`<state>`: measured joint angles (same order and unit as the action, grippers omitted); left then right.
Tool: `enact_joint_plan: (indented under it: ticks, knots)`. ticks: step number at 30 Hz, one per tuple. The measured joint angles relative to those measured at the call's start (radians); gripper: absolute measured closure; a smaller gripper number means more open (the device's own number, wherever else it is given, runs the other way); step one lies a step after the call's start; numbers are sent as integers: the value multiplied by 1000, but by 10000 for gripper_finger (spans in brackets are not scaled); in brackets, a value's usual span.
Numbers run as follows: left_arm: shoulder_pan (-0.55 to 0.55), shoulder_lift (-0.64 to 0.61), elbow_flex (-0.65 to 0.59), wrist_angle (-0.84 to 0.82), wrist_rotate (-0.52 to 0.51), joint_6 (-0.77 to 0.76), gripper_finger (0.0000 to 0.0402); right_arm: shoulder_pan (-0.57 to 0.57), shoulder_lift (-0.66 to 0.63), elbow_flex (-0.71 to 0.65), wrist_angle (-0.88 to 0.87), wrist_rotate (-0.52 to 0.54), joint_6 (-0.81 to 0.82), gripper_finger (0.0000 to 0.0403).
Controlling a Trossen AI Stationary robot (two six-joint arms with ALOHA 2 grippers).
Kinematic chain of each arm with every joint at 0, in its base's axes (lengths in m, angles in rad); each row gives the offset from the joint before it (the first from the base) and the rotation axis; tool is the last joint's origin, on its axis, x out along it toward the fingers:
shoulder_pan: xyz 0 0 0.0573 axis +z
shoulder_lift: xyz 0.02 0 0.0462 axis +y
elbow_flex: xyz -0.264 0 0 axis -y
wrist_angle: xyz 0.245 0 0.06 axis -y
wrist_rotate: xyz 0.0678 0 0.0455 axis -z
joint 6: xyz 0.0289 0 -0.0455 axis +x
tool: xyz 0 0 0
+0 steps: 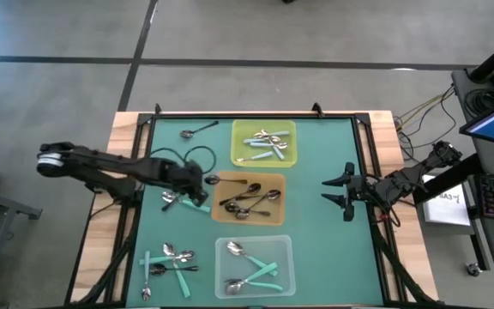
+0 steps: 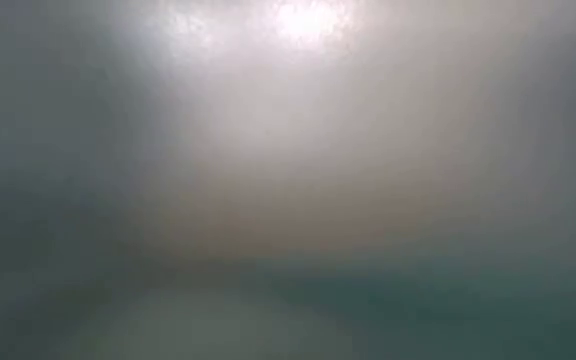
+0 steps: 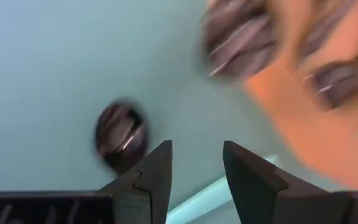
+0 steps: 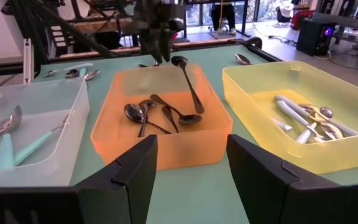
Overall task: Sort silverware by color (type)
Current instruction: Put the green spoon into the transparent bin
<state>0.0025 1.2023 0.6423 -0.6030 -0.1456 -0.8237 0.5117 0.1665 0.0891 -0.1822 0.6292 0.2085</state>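
Low view fogged out, left pincer (image 3: 196,168) parted, empty, blurred dark spoon (image 3: 120,134) beside it; right pincer (image 4: 190,163) partly open

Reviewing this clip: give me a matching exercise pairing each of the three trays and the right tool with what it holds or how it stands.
Column one:
1. yellow tray
2. orange tray
3. clear tray
4. right tool

Column two:
A. holds dark spoons, one propped on its far rim
B. open, empty, hanging off to the trays' right
C. holds teal-handled spoons and a shiny one
D. holds pale-handled and shiny spoons, farthest up the high view

Pairs: 1-D, 2-A, 3-C, 4-B
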Motion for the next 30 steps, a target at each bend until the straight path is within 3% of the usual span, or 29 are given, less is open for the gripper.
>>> enact_joint_plan:
  ticks: [5,16,22,30]
  knots:
    - [-54,-82,-102,24,70,3,277,0,0,0,0,0,0,218]
    - [-111,-86,-180,38,72,511,277,0,0,0,0,0,0,218]
    - [-111,-52,-180,52,35,514,277,0,0,0,0,0,0,218]
    - [-111,69,-176,72,58,518,277,0,0,0,0,0,0,218]
